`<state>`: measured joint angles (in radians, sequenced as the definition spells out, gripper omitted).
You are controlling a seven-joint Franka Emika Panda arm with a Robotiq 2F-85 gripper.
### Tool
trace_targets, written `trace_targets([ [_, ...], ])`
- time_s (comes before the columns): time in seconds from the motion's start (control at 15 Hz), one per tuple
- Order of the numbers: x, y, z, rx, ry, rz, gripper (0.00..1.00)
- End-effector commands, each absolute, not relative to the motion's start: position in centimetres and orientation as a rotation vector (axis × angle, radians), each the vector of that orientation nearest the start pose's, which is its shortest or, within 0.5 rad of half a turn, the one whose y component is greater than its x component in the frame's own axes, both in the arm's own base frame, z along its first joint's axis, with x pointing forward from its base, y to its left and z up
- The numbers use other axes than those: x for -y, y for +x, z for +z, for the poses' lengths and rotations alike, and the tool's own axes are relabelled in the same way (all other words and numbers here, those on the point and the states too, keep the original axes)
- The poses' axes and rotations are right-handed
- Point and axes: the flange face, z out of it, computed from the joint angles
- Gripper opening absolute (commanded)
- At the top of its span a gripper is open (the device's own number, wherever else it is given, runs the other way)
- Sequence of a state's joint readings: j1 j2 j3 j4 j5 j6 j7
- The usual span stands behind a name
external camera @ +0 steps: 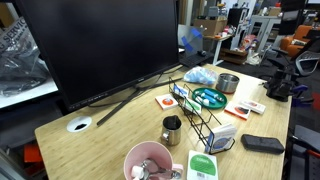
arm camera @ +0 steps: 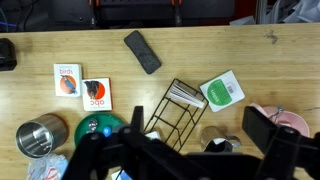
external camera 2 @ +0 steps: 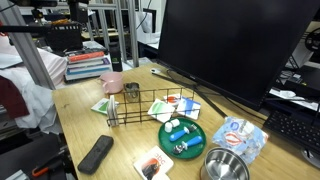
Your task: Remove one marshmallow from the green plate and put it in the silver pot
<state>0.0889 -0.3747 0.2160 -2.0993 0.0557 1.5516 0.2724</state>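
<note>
Because the marshmallows (arm camera: pixel 92 127) look light, soft and squashy, a gentle pinch across one's sides should do. The gripper (arm camera: pixel 180 155) hangs empty, jaws spread wide; the green plate (arm camera: pixel 118 121) lies below and off to one side, the silver pot (arm camera: pixel 38 138) just beyond it, a wire rack (arm camera: pixel 175 112) crowding the plate's other edge.

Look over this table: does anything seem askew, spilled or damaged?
Nothing looks spilled or broken. The black wire rack sits skewed, diagonal to the edge of the wooden table, as does the flat black remote-like bar, while the white printed card lies square.
</note>
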Motion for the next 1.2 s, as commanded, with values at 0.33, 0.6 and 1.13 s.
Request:
trace_targets([
  [0.33,-10.8,42.2,53.3,-0.22,-3.233,0.265,1.0],
  [0.6,-14.4,39.9,55.5,0.011,-3.202,0.27,1.0],
  [1.13,-10.6,42.4,52.4,-0.28,-3.173,0.29,1.0],
])
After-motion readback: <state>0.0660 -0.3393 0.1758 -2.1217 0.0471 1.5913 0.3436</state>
